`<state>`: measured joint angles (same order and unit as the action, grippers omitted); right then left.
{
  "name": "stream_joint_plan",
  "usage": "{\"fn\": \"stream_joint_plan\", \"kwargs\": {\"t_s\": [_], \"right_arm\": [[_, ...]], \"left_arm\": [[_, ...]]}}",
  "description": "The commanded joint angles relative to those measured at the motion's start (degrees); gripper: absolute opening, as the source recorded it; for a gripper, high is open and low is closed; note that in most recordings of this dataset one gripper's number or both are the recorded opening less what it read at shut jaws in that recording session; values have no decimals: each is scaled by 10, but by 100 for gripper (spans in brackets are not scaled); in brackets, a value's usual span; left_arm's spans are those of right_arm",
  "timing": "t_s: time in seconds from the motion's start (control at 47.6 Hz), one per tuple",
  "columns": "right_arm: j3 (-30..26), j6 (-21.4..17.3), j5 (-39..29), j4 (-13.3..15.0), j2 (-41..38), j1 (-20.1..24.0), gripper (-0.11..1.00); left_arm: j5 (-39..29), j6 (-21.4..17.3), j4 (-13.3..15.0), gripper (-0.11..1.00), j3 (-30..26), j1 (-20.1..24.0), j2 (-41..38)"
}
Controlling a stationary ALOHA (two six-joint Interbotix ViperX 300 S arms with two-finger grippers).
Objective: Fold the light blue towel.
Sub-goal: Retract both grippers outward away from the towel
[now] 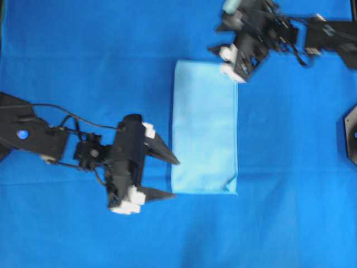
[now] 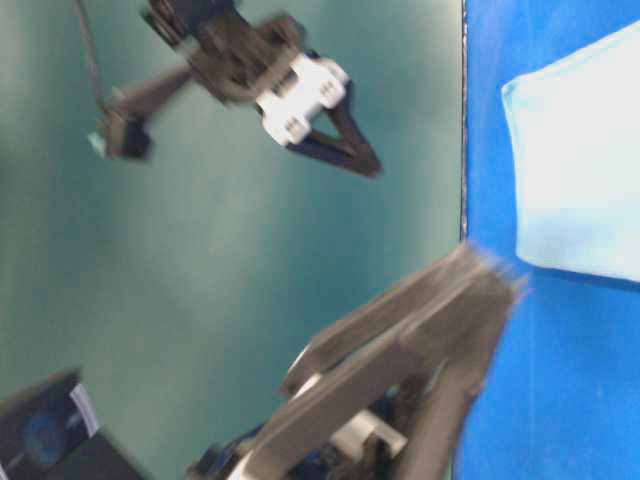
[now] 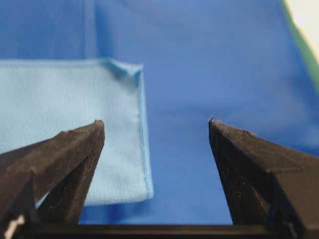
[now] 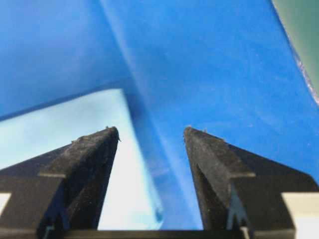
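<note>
The light blue towel (image 1: 204,127) lies flat as a tall narrow rectangle on the deep blue cloth, with its lower right corner slightly rumpled. My left gripper (image 1: 175,178) is open just off the towel's lower left corner, fingers pointing right. In the left wrist view the left gripper (image 3: 154,122) holds nothing. The towel (image 3: 65,99) runs under its left finger, hemmed corner between the tips. My right gripper (image 1: 223,61) hovers at the towel's top right corner. In its wrist view the right gripper (image 4: 152,129) is open and empty above the towel (image 4: 75,124).
The deep blue cloth (image 1: 83,67) covers the whole work surface. A black fixture (image 1: 351,134) sits at the right edge. In the table-level view the towel (image 2: 580,170) shows at the right, with a teal wall (image 2: 200,260) behind both blurred arms.
</note>
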<state>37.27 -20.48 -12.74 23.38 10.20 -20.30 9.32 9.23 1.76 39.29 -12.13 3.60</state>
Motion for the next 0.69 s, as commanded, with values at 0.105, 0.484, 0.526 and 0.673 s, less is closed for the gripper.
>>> {"fn": "stream_joint_plan", "kwargs": {"t_s": [0.105,0.484,0.526,0.673], "right_arm": [[70,-7,30,-4,124,36,60],[251,-22,139,-11,335,78,60],[269,-22,155,-13,345,78,60],[322,-22,207,-15,355,78,60]], "left_arm": [[38,-3,-1,80,50,24,78],[155,-47,-2,79,182,62,194],[162,-52,-2,79,193,65,206],[178,-54,-1,79,223,78,221]]}}
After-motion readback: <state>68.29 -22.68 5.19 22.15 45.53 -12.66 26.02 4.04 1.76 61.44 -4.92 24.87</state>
